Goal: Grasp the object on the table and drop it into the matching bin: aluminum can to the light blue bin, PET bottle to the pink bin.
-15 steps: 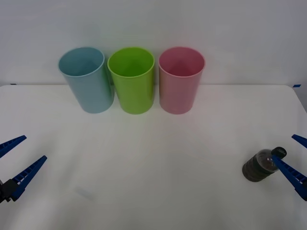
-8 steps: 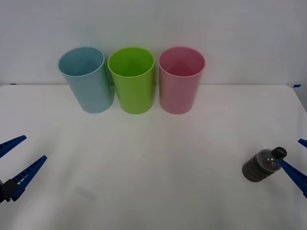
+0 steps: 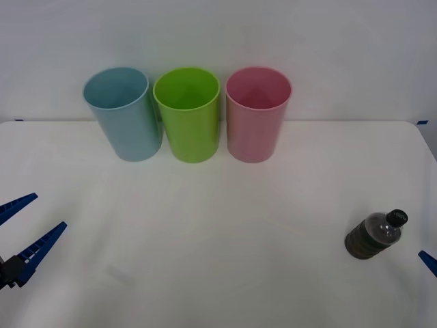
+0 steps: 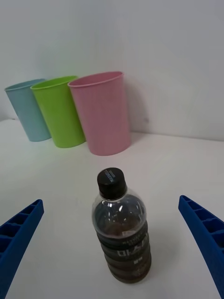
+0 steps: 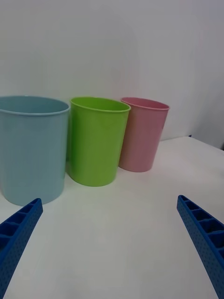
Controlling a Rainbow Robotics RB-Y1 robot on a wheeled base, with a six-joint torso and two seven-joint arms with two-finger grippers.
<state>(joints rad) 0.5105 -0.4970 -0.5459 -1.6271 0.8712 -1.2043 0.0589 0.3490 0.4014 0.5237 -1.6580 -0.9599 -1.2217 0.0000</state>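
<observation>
The PET bottle point(image 3: 373, 236), clear with a black cap and a dark brown body, stands upright at the right of the white table point(image 3: 218, 225). My right gripper point(image 4: 110, 200) is open, its blue fingers point(image 4: 18, 233) spread wide, and the bottle point(image 4: 120, 229) stands a little ahead of them, apart from both. In the front view one right fingertip point(image 3: 429, 262) shows just right of the bottle. The pink bin point(image 3: 258, 116) and the light blue bin point(image 3: 123, 116) stand at the back. My left gripper point(image 3: 50, 210) waits open at the near left.
A lime green cup point(image 3: 188, 116) stands between the two bins, all three close together in a row near the table's far edge by the white wall. Bare tabletop lies between the bottle and the bins.
My right gripper has drawn back to the right and nearer, away from the bottle, until only a fingertip shows in the front view. The bottle and the left gripper have not moved.
</observation>
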